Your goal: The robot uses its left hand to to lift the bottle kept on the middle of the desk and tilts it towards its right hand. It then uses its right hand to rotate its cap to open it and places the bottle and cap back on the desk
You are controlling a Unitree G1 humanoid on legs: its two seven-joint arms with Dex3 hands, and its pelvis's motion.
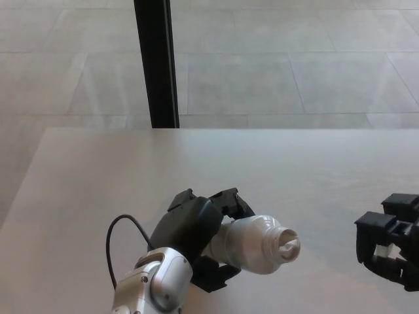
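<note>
- Head view: pale grey tabletop [98, 170], with black post [156, 62] behind the far edge.
- Clear bottle [252, 243] held above tabletop in left hand [196, 226], fingers closed around body, open neck tilted toward right hand [391, 248].
- Right hand well apart at picture edge, fingers curled; cap not clearly seen, so cannot tell.

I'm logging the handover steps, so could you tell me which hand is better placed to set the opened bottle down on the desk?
Left. The left hand already grips the bottle, tilted low over the desk, its neck open. The right hand sits apart at the right edge.
</note>
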